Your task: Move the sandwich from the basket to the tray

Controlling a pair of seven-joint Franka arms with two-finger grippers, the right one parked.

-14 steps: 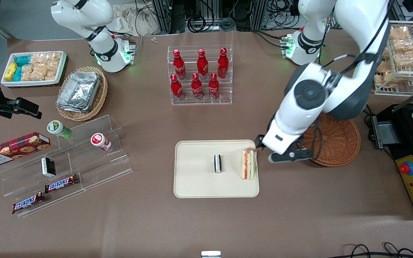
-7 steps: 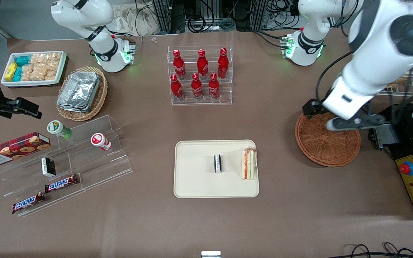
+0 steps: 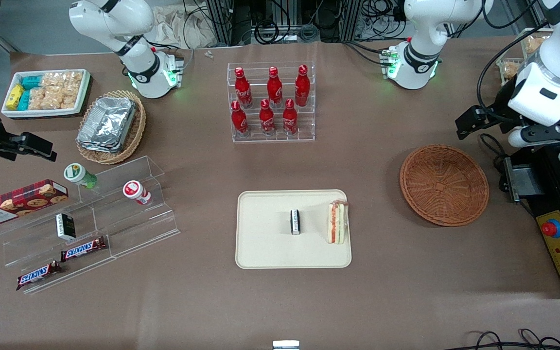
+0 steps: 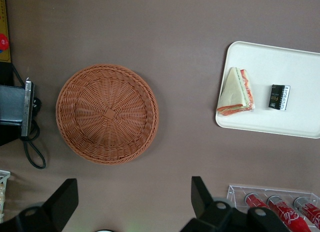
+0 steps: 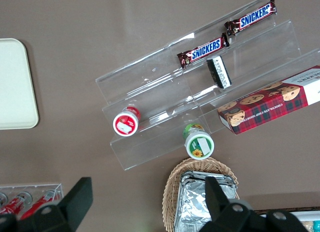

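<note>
The sandwich [image 3: 337, 222] stands on edge on the cream tray [image 3: 265, 248], at the tray's end nearest the basket. It also shows in the left wrist view [image 4: 236, 92] on the tray [image 4: 300, 67]. The round reddish-brown basket [image 3: 444, 184] is empty, as the left wrist view [image 4: 106, 113] also shows. My left gripper [image 3: 542, 132] is open and empty [image 4: 131, 197]. It hangs high above the table, farther from the front camera than the basket, toward the working arm's end.
A small black packet [image 3: 295, 221] lies on the tray beside the sandwich. A rack of red bottles [image 3: 272, 104] stands farther from the camera than the tray. A black machine with a red button [image 3: 559, 223] sits beside the basket. Acrylic shelves [image 3: 90, 218] stand toward the parked arm's end.
My left gripper has moved away from the sandwich at the tray's edge, risen over the basket and gone on toward the working arm's end. The sandwich stays on the tray.
</note>
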